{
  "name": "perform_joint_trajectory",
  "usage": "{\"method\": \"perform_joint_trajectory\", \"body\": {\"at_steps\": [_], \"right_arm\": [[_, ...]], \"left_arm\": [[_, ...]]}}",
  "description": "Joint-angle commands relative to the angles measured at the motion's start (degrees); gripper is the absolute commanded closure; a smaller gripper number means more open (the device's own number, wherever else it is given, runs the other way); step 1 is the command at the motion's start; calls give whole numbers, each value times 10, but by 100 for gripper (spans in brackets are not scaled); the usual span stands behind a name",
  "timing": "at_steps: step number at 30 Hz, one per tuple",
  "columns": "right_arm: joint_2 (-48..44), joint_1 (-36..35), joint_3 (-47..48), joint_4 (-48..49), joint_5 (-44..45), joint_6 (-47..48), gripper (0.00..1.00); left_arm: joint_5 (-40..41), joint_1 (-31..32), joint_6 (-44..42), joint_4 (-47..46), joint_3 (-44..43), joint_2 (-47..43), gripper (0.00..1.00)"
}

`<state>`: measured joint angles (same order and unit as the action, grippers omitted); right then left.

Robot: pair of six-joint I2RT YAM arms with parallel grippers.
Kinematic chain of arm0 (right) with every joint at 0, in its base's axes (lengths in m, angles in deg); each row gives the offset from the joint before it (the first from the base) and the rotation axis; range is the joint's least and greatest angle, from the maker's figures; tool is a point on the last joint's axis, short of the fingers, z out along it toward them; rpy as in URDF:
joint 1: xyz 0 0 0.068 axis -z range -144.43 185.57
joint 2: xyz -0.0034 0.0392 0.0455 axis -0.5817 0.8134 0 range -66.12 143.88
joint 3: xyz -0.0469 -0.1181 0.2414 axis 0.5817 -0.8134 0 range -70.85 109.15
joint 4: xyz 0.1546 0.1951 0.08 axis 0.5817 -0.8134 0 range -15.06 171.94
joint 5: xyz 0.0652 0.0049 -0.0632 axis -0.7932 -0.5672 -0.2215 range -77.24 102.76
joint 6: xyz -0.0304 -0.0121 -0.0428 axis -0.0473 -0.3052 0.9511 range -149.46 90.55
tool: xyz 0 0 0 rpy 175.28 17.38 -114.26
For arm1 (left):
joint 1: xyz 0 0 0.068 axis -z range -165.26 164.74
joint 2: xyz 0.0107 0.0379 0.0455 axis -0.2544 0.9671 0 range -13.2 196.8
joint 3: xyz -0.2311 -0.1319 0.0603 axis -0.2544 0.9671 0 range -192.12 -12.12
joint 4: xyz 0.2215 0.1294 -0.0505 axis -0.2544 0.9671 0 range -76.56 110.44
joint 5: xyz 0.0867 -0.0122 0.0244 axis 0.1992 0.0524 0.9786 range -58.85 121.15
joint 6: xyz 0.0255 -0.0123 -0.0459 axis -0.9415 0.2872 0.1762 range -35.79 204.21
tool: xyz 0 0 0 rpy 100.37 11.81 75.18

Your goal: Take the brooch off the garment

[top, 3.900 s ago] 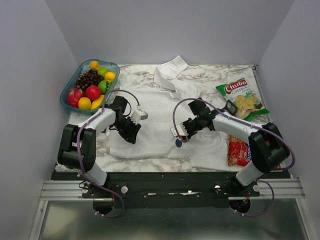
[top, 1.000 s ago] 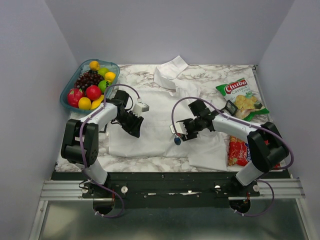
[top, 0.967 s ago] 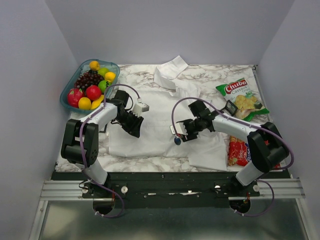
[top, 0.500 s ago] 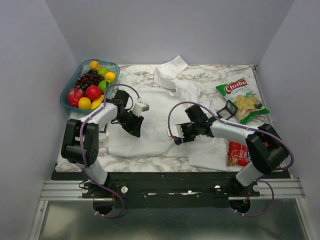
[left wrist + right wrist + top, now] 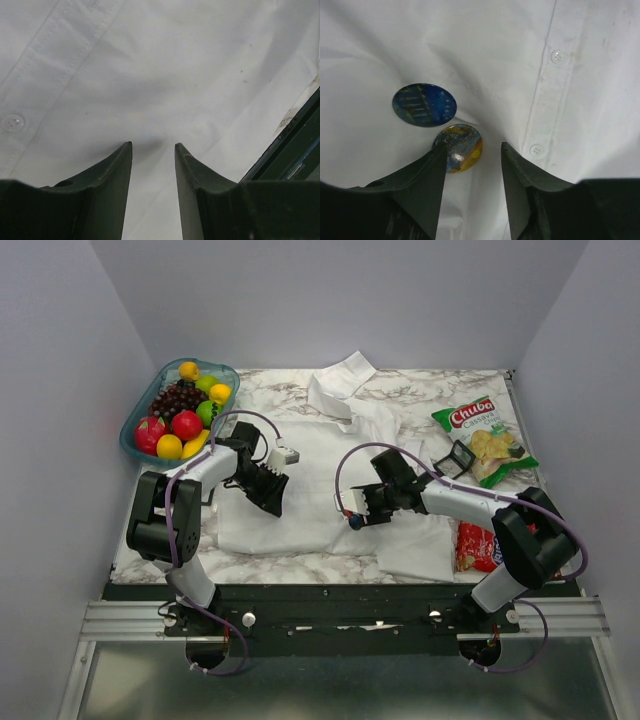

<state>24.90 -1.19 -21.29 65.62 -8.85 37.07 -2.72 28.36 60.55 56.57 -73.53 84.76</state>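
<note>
As brooch [image 5: 424,104] lies on garment [image 5: 580,100], face upward.

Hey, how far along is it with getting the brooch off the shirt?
Done: nothing yet; the blue brooch still sits on the shirt. In hand: the left gripper rests open on the cloth, and the right gripper stands open next to the brooch, one finger against a second, yellowish pin. Still to do: gripping the brooch and pulling it free.

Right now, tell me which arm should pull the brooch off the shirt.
Right. The right hand, open, sits just beside the blue brooch on the shirt; the left hand faces only plain cloth.
</note>
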Motion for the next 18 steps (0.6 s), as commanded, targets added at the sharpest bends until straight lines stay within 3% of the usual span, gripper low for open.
{"method": "perform_joint_trajectory", "body": {"at_steps": [1, 7, 18], "right_arm": [[0, -2, 4, -49, -27, 7, 40], [22, -2, 2, 16, 43, -16, 43], [10, -1, 11, 42, 65, -17, 48]], "left_arm": [[-19, -1, 3, -5, -14, 4, 52], [-16, -1, 2, -3, -2, -1, 52], [-17, -1, 0, 4, -30, 11, 52]]}}
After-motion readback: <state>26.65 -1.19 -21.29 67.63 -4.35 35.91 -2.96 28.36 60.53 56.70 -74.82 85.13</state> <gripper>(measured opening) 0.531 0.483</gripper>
